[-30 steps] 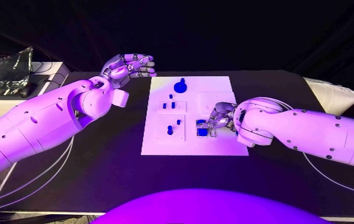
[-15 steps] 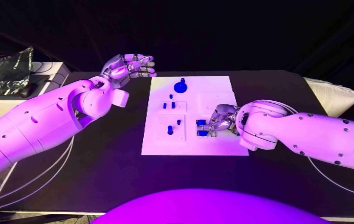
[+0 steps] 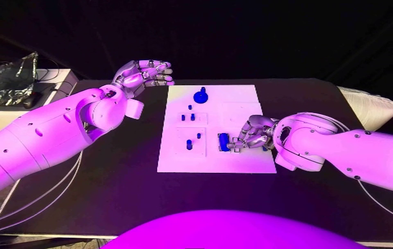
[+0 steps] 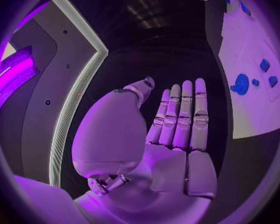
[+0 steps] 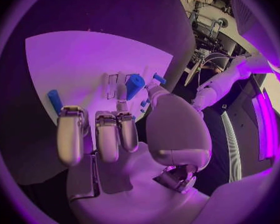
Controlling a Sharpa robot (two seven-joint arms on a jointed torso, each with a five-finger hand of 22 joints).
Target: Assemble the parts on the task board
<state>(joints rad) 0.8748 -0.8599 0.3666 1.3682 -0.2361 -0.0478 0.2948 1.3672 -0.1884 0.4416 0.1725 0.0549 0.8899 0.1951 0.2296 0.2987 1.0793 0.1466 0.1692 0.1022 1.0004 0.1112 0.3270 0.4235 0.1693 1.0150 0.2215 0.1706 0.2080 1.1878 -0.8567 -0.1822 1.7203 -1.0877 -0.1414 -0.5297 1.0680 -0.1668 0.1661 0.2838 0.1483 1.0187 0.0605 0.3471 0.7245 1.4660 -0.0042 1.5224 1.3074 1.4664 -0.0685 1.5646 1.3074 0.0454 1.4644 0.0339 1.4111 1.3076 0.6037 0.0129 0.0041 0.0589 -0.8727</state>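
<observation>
A black table (image 3: 122,186) is carrying a white task board (image 3: 237,161) at its middle, with the robot's two white arms reaching in from either side. The right hand (image 3: 252,134) is sitting low over the board's right half, near the right edge and towards the near end, its fingers (image 5: 71,134) lying side by side and pointing across the white surface. Just beside those fingers, on their inner side, a blue block (image 3: 224,141) is lying on the board; from the head view I cannot tell whether the fingertips are touching it, and the right wrist view is showing nothing held in the palm, with a small blue part (image 5: 55,101) lying just past the outermost fingertip. Whether this hand is gripping anything I cannot tell. The left hand (image 3: 146,73) is hanging in the air off the board's far left corner, well apart from every part, fingers curled over in the head view; the left wrist view is showing its fingers (image 4: 184,114) straight and pressed together, the thumb off to one side, and nothing in the palm. A round blue knob (image 3: 200,96) is standing near the board's far edge. Below it two small blue pegs (image 3: 192,116) are sitting in a square recess on the left half, and two blue pegs are sitting in the next recess towards the near edge.
</observation>
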